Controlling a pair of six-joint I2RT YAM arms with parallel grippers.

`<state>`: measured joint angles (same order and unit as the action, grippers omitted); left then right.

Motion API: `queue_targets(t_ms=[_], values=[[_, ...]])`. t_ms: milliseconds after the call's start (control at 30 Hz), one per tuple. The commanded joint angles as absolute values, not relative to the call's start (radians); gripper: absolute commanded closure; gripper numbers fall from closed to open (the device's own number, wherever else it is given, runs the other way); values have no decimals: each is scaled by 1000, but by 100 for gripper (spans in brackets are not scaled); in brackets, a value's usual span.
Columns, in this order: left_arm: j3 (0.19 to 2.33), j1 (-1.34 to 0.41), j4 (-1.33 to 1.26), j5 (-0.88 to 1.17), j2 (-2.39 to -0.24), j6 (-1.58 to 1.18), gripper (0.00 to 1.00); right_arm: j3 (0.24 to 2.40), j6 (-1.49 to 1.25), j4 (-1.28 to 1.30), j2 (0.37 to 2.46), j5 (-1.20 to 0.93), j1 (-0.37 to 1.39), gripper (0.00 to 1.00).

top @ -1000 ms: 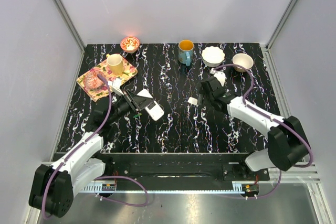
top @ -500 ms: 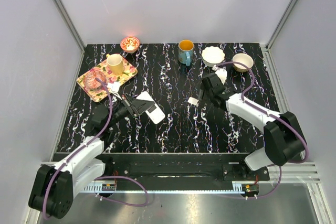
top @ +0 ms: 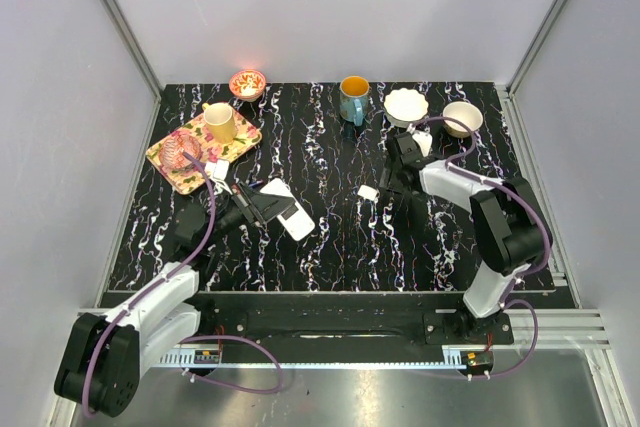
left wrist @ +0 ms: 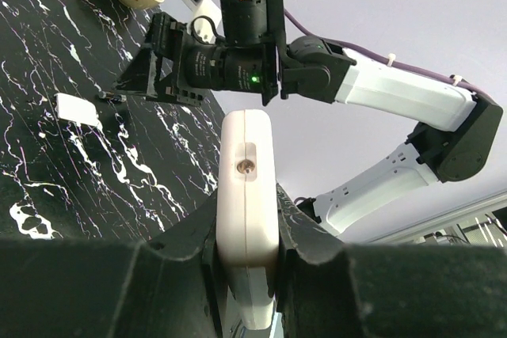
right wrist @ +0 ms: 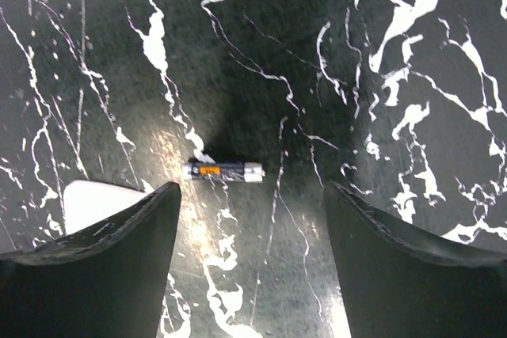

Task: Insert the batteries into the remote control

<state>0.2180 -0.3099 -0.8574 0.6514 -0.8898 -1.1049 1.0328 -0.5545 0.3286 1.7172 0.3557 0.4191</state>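
Down on the table [right wrist: 396, 53], one battery [right wrist: 224, 170] lies flat on its side: a thin dark cylinder with an orange label and a pale end. It looks light, hard and smooth, so it will likely roll or squirt away if pinched off-centre. The safest hold is probably across the barrel at mid-length. The right hand [right wrist: 252, 189] hangs directly above it with fingers spread wide and nothing between them. The battery sits in that gap, a little toward the left finger, and its long axis runs from one finger to the other. As lined up, closing would catch it end to end, so a turn of the wrist looks wise. A white panel [right wrist: 91, 202] lies just beside it. No second battery shows. Farther off, the left hand [left wrist: 247, 231] clamps the remote control [left wrist: 247, 187] by its broad faces, raised off the table.
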Motion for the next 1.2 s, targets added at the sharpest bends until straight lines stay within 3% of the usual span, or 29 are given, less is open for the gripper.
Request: queue_targets(t_ms=[0, 133, 1167], values=[[219, -313, -931, 675, -865, -1108, 100, 1126, -525, 327, 1756, 345, 425, 20], [219, -313, -920, 670, -864, -1103, 100, 1147, -503, 327, 1779, 337, 425, 19], [212, -321, -911, 672, -859, -1104, 100, 1138, -511, 351, 1873, 285, 423, 50]])
